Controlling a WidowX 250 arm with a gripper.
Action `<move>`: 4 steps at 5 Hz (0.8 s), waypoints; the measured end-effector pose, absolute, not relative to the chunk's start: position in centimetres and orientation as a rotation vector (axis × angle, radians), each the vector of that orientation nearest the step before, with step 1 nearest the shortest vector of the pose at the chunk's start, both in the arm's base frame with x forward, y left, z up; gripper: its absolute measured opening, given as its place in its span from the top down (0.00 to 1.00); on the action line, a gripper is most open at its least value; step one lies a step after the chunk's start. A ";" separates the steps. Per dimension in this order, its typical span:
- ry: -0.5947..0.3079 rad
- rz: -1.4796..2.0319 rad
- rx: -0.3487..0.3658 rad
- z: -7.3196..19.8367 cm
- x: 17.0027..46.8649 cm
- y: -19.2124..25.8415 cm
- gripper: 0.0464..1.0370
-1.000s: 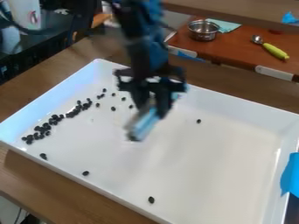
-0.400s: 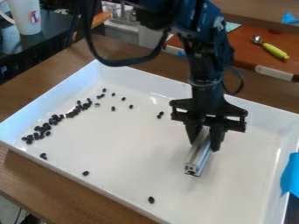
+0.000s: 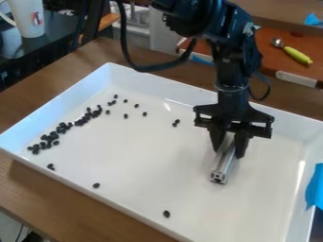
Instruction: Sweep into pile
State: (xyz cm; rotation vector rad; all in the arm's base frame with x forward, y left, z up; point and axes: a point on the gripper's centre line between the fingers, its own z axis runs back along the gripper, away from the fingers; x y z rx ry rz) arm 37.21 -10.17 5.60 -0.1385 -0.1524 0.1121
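The black gripper point(image 3: 229, 144) hangs over the right half of the white tray, shut on a silver metal bar point(image 3: 223, 165) that slants down toward the front. Small black beans lie in the white tray point(image 3: 145, 156). Most form a band point(image 3: 55, 133) along the left side. Several are scattered near the back left, and a pair point(image 3: 176, 123) sits left of the gripper. Single beans lie near the front edge, one point(image 3: 96, 185) at left and another point(image 3: 166, 214) toward the middle.
The tray's walls stand up around the work area on a wooden table point(image 3: 82, 52). Blue tape point(image 3: 313, 186) covers part of the right wall. Behind are a spoon with a green handle point(image 3: 296, 55) and a white mug point(image 3: 26, 18).
From over the tray's middle, the gripper has moved right with the bar, lately a little further right. The tray and beans have shifted slightly. A lone bean near the middle is now hidden by the gripper, which no longer hides a pair further left.
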 end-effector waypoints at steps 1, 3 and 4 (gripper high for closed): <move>-0.140 0.126 -0.140 5.6 37.4 -8.3 0.67; -0.129 0.131 -0.142 5.5 37.5 -3.9 0.67; -0.109 0.152 -0.151 5.5 37.2 -1.2 0.67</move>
